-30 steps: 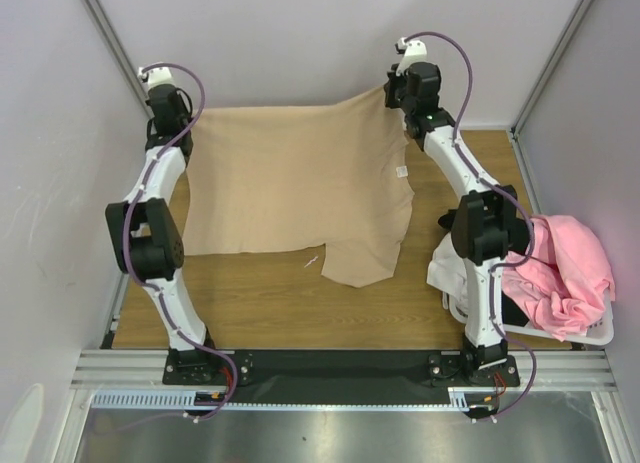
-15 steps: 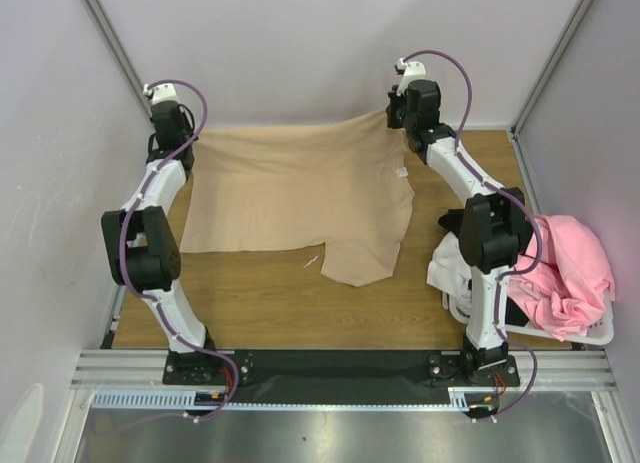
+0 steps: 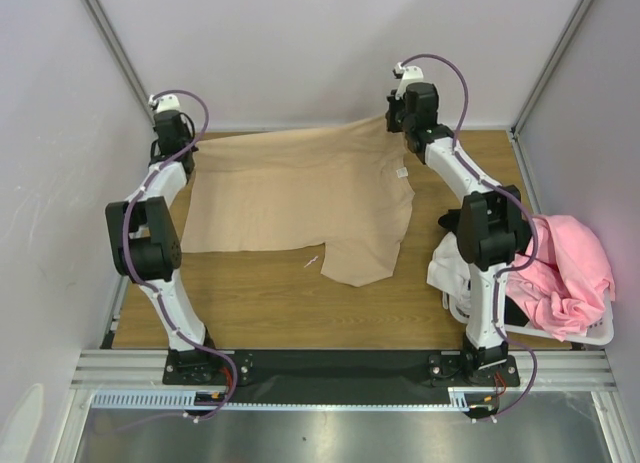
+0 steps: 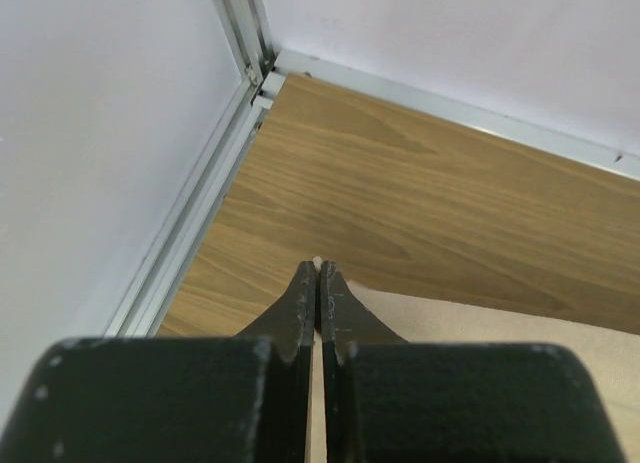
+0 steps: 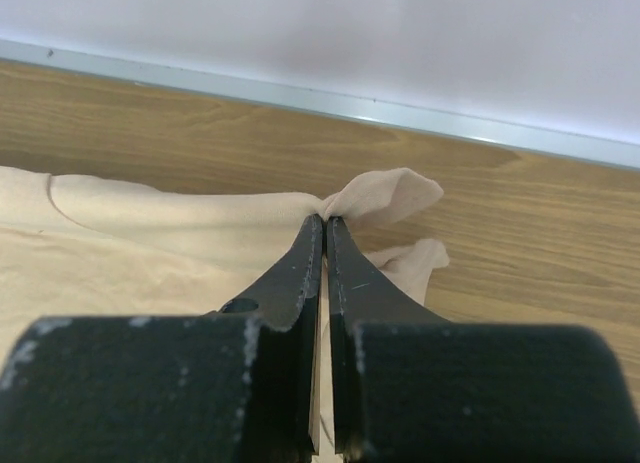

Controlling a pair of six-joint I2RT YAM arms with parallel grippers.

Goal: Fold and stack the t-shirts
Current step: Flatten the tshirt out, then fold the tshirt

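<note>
Along the far edge of the surface (image 3: 260,293), we hold the tan t-shirt (image 3: 290,198) by its far corners, left fingers (image 4: 312,283) and right fingers (image 5: 315,248) closed on cloth, apparently to spread it flat for folding.

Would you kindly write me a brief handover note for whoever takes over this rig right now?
left gripper: fingers shut on the far left corner of the tan t-shirt.
right gripper: fingers shut on its far right corner.
The tan t-shirt lies only partly on the table, its far edge held up in the air, unfolded. The pink t-shirt and white t-shirt are bunched at the basket, right side.
Done: nothing folded or stacked.
Left: fold each shirt, then stack.
</note>
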